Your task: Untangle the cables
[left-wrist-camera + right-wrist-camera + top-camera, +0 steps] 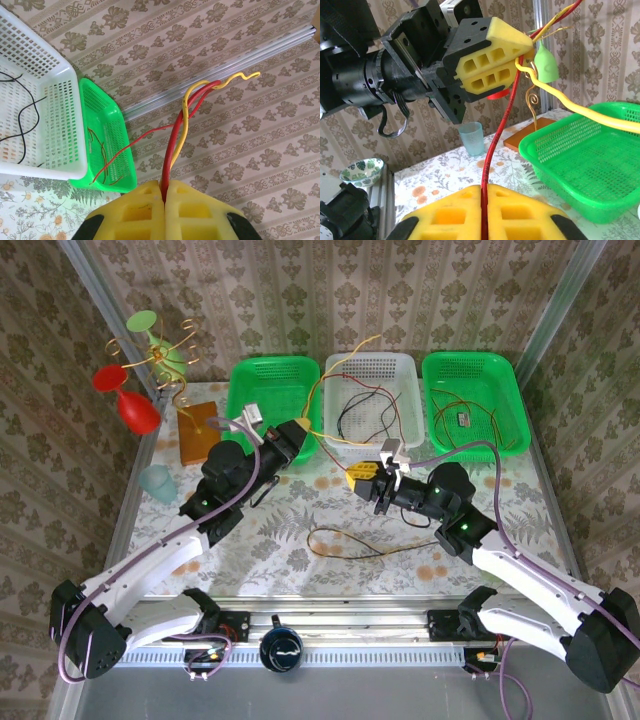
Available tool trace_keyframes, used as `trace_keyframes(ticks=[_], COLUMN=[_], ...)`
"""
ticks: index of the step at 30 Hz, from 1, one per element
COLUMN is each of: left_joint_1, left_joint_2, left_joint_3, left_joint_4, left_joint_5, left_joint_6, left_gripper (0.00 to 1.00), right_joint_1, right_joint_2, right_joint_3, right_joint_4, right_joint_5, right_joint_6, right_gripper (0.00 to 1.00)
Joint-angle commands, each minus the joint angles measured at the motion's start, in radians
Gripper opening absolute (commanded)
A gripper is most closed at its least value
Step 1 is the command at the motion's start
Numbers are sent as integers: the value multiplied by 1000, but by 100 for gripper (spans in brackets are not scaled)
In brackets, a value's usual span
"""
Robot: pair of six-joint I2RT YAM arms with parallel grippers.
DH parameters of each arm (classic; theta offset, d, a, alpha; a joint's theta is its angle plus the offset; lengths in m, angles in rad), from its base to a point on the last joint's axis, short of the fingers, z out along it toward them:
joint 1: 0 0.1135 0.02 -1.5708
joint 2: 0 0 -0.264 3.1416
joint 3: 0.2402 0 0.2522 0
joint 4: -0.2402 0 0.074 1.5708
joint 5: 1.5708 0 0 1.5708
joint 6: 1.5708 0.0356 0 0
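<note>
1. Yellow foam pads of the right gripper sit closest in the right wrist view, pressed together on a thin red-orange cable that rises from between them.
2. Just above, the left gripper has its own yellow pads closed. In the left wrist view they pinch that red cable together with a thin yellow cable.
3. Both grippers hang above the floral-patterned table, near the white perforated plastic basket and its green plastic neighbour.
4. More thin black and red wires lie looped in the white basket, and a dark loop rests on the table.
5. I judge the step in hand to be separating the red strand from the yellow one, with the work early since most wires are unsorted.
6. Next, the left gripper should probably open and let go. The right one would carry the red strand off once the left is open, and the pull should be gentle because the strands trail toward the baskets.
</note>
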Motion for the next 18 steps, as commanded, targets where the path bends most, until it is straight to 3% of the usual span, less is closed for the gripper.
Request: trace_keyframes(ticks=[1,3,5,6,11,18], left_joint_1=[2,2,2,2,5,7], left_joint_2=[-25,-26,-31,-34,-54,-128], left_joint_3=[-8,-19,-36,-46,-89,-30], left_joint_4=[30,31,25,18,13,-216], left_joint_5=[-7,-9,-15,-21,-38,-53], left_joint_6=[3,23,51,55,102,294], left_gripper=[0,3,43,53,56,62], right_joint_1=[6,6,7,8,-1,-49], right_joint_2=[-2,-8,-19,-27,-52,-61], right_joint_3=[38,56,81,93,162,248], right_joint_4=[0,-49,-124,-167,-381,-557], right_joint_5=[14,16,20,26,42,35], right_joint_6=[-19,-49,-103,-135,-297,-427], right_gripper=[0,0,0,0,0,0])
